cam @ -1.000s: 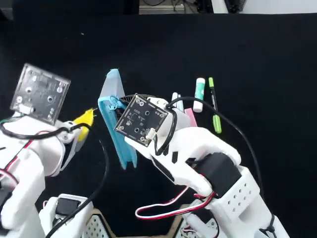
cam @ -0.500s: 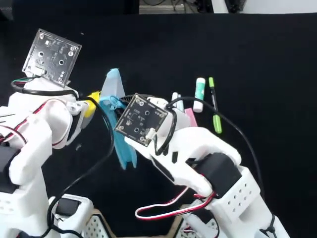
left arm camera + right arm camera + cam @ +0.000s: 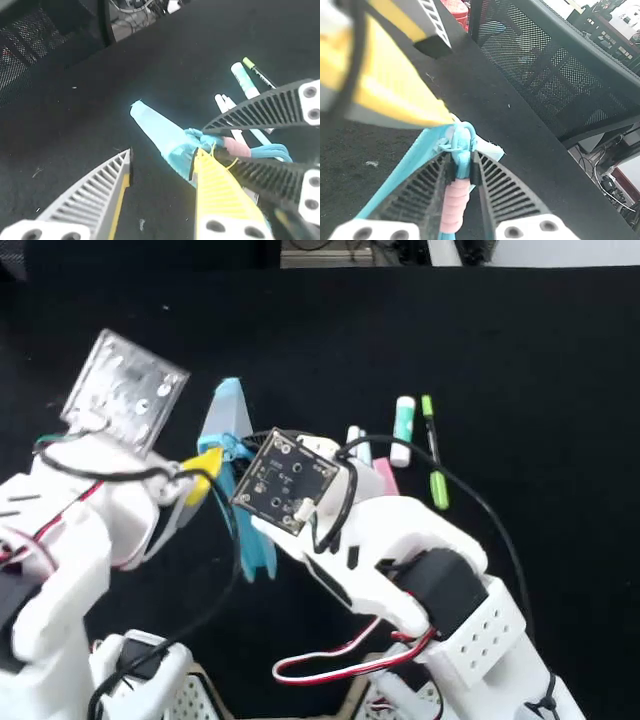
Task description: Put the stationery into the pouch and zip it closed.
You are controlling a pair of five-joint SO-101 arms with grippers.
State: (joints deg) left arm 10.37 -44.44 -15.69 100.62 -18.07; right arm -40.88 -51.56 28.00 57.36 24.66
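The light blue pouch (image 3: 232, 430) hangs in the air above the black table, also visible as the pouch (image 3: 159, 134) in the left wrist view. My right gripper (image 3: 462, 167) is shut on the pouch's blue pull loop (image 3: 463, 142), with a pink item (image 3: 452, 205) below its fingers. My left gripper (image 3: 162, 155) is open astride the pouch; its yellow finger (image 3: 205, 463) touches the pouch by the loop. On the table to the right lie a white glue stick (image 3: 402, 430), a green pen (image 3: 432, 452), white pens (image 3: 355, 443) and a pink eraser (image 3: 385, 476).
The right arm's white body (image 3: 420, 570) covers the table's front right. A black mesh panel (image 3: 545, 75) stands past the table's edge. Bare black cloth (image 3: 520, 350) stretches across the far side.
The left arm has swung up and to the right toward the pouch, bringing its yellow finger against the pouch's end. The right arm and the pouch have held still.
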